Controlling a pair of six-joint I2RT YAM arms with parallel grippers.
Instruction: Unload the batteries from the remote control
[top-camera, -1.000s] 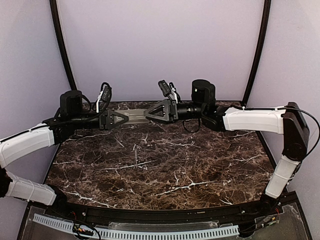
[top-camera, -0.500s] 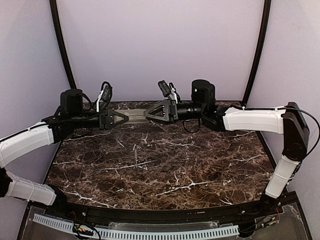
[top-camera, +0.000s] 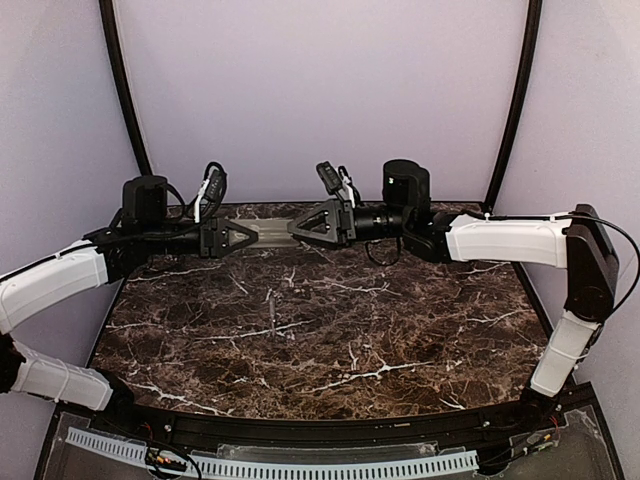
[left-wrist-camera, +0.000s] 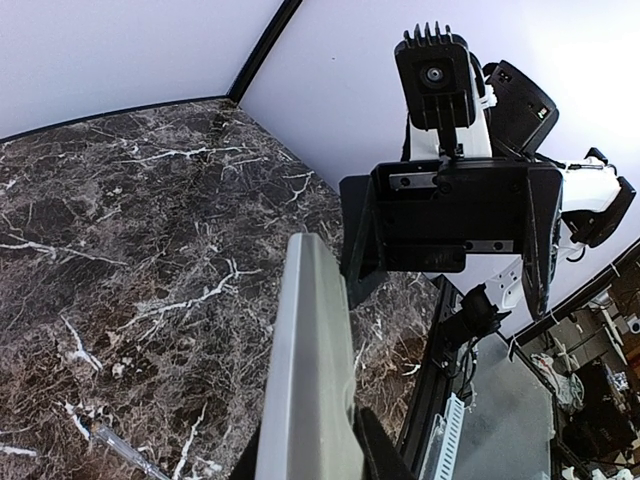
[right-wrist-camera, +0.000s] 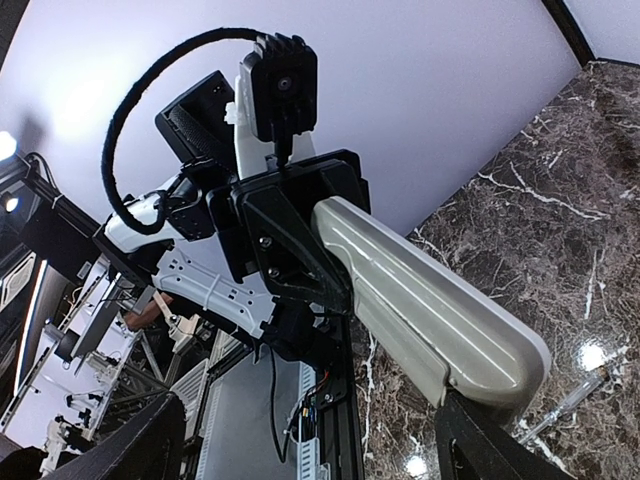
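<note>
The grey-beige remote control (top-camera: 268, 233) hangs in the air over the back of the table, lying level between both grippers. My left gripper (top-camera: 248, 237) is shut on its left end; in the left wrist view the remote (left-wrist-camera: 310, 370) runs out from between the two close fingers of that gripper (left-wrist-camera: 315, 455). My right gripper (top-camera: 294, 229) is open. In the right wrist view its fingers stand wide apart, and the remote's ridged back (right-wrist-camera: 420, 300) ends against the right finger (right-wrist-camera: 490, 445). No batteries show.
A thin, clear stick-like object (top-camera: 270, 306) lies on the dark marble table (top-camera: 400, 330) below the remote; it also shows in the left wrist view (left-wrist-camera: 120, 450) and the right wrist view (right-wrist-camera: 575, 395). Black frame posts stand at the back corners.
The left arm has crept slightly up and right. The remote stays between the two grippers and the right arm has not visibly moved.
</note>
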